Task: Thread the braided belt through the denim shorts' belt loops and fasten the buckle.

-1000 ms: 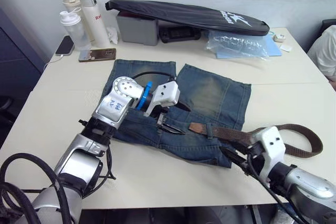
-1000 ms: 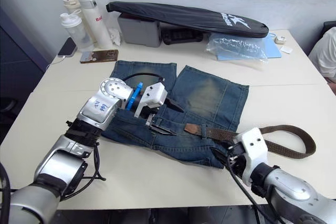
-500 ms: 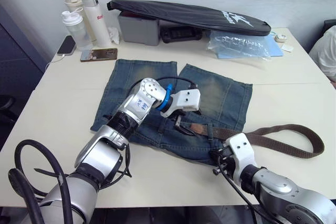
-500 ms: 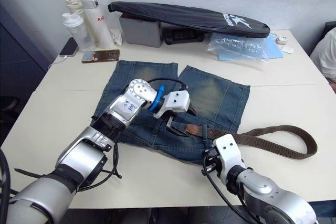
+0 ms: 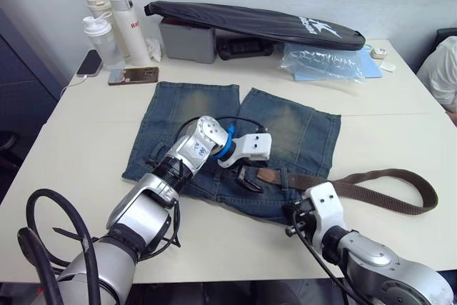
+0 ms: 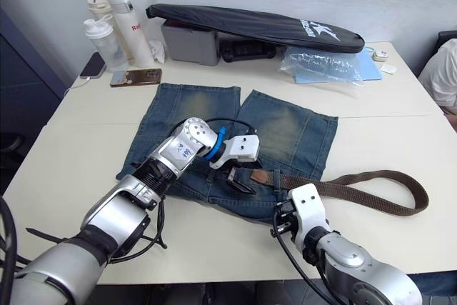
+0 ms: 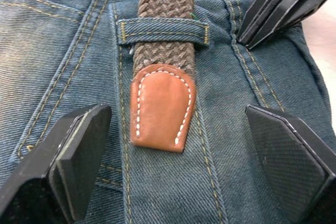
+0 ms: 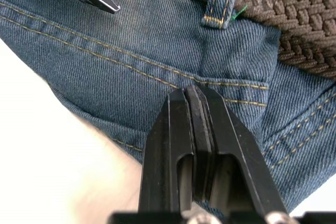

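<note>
The denim shorts (image 5: 285,130) lie flat on the surface (image 5: 86,141). The braided belt (image 7: 164,51) sits under one belt loop (image 7: 160,31) — tan tip poking out between the left claw (image 7: 173,145), fingers spread wide. The right claw (image 8: 195,114) is clenched, probably pinching the waistband edge.

The left arm (image 5: 153,198) is built of silver-grey metallic segments joined by black ribbed collars, with a rounded joint housing showing a ring of small holes and handwritten blue marks on its flat face. A bright blue ring sits between that housing and the white angular wrist block (image 5: 250,148). Black cables loop thickly at the lower left of the frame. The right arm (image 5: 371,266), lower right, has the same silver shell and a white block with two dark screw holes. The fingers (image 7: 79,156) are black, faceted, with a fine woven-textured face.
</note>
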`<state>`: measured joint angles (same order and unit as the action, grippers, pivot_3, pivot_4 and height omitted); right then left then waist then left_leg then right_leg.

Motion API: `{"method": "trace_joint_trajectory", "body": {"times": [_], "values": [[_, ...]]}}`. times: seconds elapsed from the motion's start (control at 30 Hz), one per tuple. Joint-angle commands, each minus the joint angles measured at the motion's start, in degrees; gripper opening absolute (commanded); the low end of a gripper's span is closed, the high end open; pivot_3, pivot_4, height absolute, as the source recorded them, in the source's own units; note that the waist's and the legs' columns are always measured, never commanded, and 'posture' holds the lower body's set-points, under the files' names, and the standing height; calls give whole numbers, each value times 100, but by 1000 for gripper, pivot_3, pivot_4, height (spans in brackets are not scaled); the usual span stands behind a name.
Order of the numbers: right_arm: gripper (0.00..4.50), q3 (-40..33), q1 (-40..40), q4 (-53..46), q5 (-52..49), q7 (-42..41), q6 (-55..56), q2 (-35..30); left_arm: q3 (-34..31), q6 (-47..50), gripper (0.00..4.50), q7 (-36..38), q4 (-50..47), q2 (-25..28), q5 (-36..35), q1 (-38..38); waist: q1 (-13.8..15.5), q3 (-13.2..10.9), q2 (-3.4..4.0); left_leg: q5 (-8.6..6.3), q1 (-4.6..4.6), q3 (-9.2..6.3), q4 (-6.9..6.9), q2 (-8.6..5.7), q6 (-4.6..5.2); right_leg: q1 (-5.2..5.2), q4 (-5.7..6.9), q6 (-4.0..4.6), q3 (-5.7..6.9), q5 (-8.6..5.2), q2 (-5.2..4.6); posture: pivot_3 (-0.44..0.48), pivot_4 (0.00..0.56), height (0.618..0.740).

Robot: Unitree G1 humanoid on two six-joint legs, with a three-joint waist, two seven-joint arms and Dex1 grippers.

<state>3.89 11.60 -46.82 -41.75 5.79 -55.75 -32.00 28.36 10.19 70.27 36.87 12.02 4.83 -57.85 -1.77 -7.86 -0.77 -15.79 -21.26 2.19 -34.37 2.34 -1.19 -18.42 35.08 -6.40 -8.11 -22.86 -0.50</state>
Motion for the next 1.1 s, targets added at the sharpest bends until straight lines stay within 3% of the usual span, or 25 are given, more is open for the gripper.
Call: {"method": "trace_joint_trajectory", "body": {"times": [0.03, 0.13, 0.33, 0.63, 0.9, 1.1], "values": [[13, -21, 44, 104, 136, -9, -255, 90, -187, -294, 4243, -163, 36, -25, 4, -19, -1, 5, -2, 0, 0, 1, 0, 0, 0, 0, 0, 0, -1, 0, 0, 0, 150, 740], [0, -55, 10, 106, 190, -56, -324, 133, -237, -206, 3293, -119, 48, -58, -60, 23, -5, 9, -2, 0, 1, 1, 0, 0, 0, 0, 0, 0, 0, 0, 0, 0, 150, 740], [0, -102, -39, 104, 290, -154, -435, 203, -270, 6, 608, -53, -28, -120, -83, 89, -8, 16, -7, 0, 1, 1, 0, 0, 0, 0, 2, 0, 0, 0, 1, 0, 150, 740], [0, -136, -42, 71, 416, -288, -559, 301, -298, 191, 608, -79, -21, -151, 0, 101, -5, 26, -9, 0, 3, 1, 0, 0, 0, 0, 3, 0, 0, 0, 1, 0, 150, 740], [0, -140, -52, 48, 539, -393, -651, 394, -689, 1224, 608, -217, 98, -341, -284, -94, -6, 27, -11, 0, 2, 1, -2, -1, 0, 0, 4, 0, 1, 0, 1, 0, 150, 740], [0, -180, -20, 12, 603, -457, -701, 439, -1070, 489, 608, 135, -551, -254, -781, 160, -2, 28, -11, 1, 1, 1, -2, 0, -1, -2, 7, 0, 3, 0, 0, 0, 150, 740]]}}
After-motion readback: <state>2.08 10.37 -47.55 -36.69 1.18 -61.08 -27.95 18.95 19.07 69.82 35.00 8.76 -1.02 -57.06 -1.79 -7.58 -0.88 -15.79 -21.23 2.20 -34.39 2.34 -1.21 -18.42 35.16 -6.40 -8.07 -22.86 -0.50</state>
